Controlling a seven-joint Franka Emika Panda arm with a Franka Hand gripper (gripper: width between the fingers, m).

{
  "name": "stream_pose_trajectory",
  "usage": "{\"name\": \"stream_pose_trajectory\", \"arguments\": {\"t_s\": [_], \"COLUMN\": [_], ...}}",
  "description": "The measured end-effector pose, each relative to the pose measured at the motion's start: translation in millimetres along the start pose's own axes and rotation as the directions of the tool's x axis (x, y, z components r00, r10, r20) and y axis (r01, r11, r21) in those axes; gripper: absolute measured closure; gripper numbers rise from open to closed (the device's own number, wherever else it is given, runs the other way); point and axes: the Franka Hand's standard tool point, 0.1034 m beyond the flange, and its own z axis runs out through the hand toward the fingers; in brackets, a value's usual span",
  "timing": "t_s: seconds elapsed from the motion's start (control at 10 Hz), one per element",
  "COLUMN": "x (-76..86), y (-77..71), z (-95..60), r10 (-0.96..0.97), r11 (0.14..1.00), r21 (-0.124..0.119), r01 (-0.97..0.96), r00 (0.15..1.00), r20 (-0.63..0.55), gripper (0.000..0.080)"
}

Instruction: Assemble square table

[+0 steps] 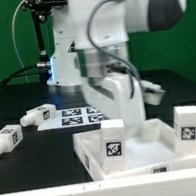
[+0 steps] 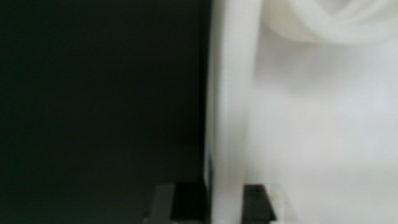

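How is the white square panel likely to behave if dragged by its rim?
The square panel looks like moulded plastic with a raised rim, so it is probably stiff, not floppy. It lies flat and wide on the table, so it should slide rather than tip. The fingers pinch only the thin rim, so it may pivot or slip in the grip.

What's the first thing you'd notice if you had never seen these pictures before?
The big white robot arm fills the middle of the exterior view, and its gripper is pinched shut on the thin wall of the square table panel. Two upright legs with black-and-white tags stand on that panel. Two loose legs lie on the black table toward the exterior view's left.
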Motion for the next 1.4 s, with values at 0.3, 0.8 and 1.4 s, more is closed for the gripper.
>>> {"name": "stream_pose_trajectory", "arguments": {"t_s": [0.3, 0.8, 1.4], "x": [21.3, 55.1, 69.9], "y": [8.7, -4.6, -11.9], "z": [-0.6, -7.4, -5.2], "r10": [-0.248, -0.709, -0.975], "r11": [0.968, 0.702, 0.211], "r21": [-0.015, -0.03, -0.031], "r01": [0.249, 0.711, 0.977], "r00": [0.968, 0.702, 0.212], "r20": [0.042, 0.062, 0.072], "gripper": [0.0747, 0.0745, 0.0745]}}
